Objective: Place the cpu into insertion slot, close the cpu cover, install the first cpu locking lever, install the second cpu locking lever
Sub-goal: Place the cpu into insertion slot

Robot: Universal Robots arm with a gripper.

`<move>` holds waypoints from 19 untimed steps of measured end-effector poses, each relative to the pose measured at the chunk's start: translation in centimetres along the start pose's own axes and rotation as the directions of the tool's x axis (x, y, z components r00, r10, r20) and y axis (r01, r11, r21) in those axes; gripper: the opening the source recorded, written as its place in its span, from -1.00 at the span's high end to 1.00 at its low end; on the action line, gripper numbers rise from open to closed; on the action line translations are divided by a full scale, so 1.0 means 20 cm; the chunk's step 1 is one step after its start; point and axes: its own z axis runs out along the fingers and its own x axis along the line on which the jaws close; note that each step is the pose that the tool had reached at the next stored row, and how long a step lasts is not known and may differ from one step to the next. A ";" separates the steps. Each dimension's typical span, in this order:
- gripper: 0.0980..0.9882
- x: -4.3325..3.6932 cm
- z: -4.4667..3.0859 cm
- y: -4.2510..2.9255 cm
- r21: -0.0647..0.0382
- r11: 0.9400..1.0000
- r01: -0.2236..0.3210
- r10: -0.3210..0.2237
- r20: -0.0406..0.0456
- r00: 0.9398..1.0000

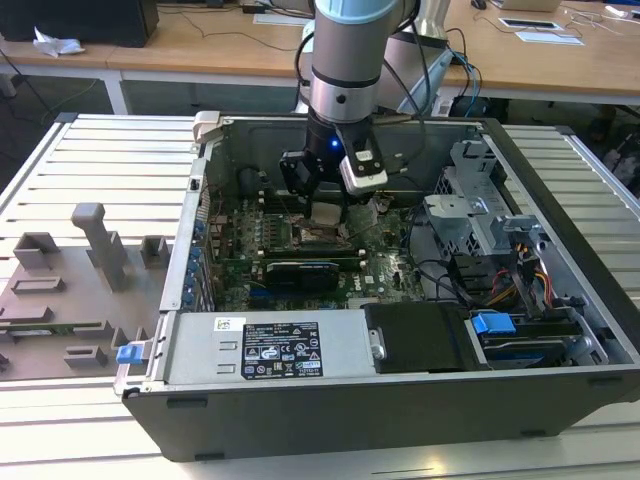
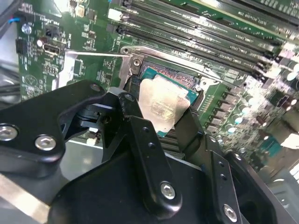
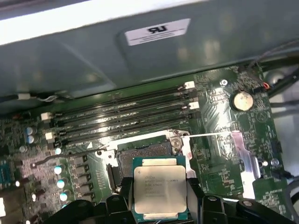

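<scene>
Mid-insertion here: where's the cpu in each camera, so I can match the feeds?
Exterior view: the cpu is the pale square under the arm, just above the slot.
Second wrist view: the cpu sits tilted in the gripper, partly covering the slot.
First wrist view: the cpu, print up, is next to the slot.
Shared landmark: the slot's silvery rim.

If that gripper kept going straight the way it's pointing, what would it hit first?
Probably the insertion slot: the gripper holds the cpu over it, so the cpu would touch first, though the gap is hard to judge.
</scene>
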 end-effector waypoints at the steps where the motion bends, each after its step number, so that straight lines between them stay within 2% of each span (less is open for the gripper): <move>1: 0.00 0.000 0.000 0.000 0.000 1.000 -0.014 0.014 0.000 1.000; 5: 0.00 0.000 0.001 0.000 -0.001 0.997 -0.073 0.073 0.002 0.997; 8: 0.00 0.000 0.001 0.000 -0.002 0.992 -0.124 0.124 0.003 0.992; 13: 0.00 0.000 0.002 0.000 -0.002 0.979 -0.204 0.204 0.006 0.979; 15: 0.00 0.000 0.003 0.000 -0.003 0.970 -0.244 0.244 0.007 0.970; 19: 0.00 0.000 0.003 0.000 -0.003 0.957 -0.292 0.292 0.008 0.956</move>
